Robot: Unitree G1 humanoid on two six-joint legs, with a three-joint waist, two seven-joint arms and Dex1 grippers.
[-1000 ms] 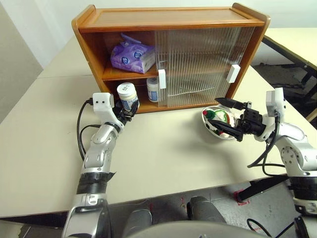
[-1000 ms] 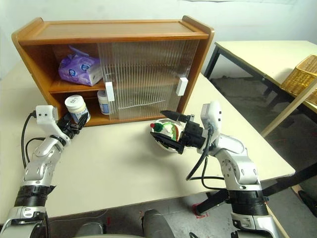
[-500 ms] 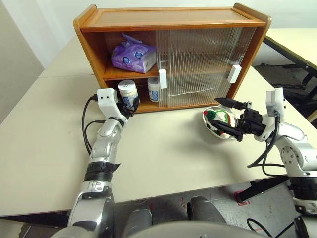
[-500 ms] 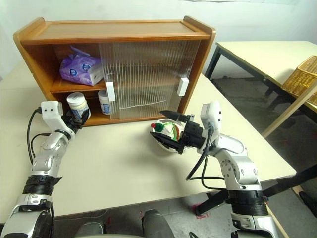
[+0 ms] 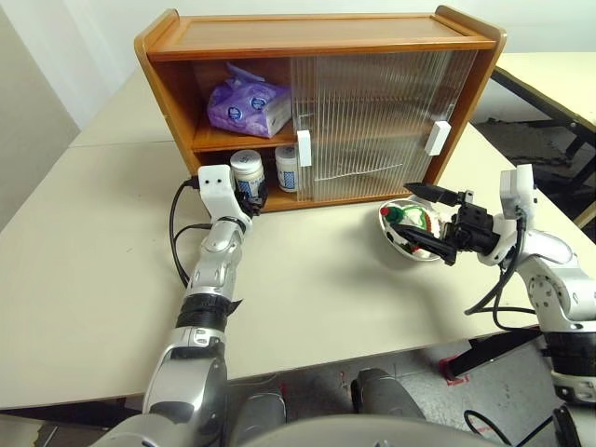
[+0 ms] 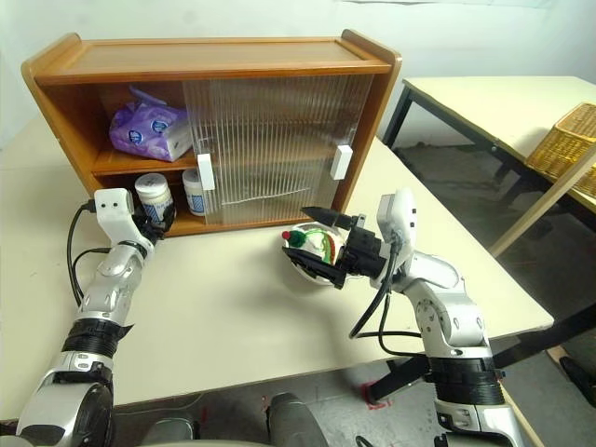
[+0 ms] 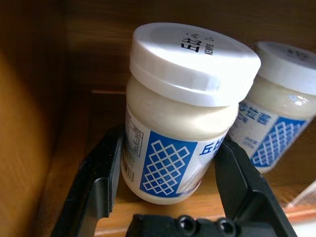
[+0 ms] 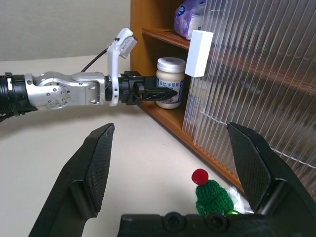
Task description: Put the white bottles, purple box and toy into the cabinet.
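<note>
Your left gripper (image 7: 168,197) is clamped on the squat white plastic jar (image 7: 182,108), tilted, at the lower shelf of the orange-brown wooden cabinet (image 5: 177,56). Release it tilted and it likely topples into the second white jar (image 7: 281,98) just beside it. Your right gripper (image 8: 173,163) is spread wide, empty, near the green-capped plush toy (image 5: 410,222).

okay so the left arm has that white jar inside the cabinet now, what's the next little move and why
Probably open the left gripper and let go: the squat white plastic jar it clamps looks seated on the orange-brown wooden cabinet's lower shelf, beside the second white jar.
</note>
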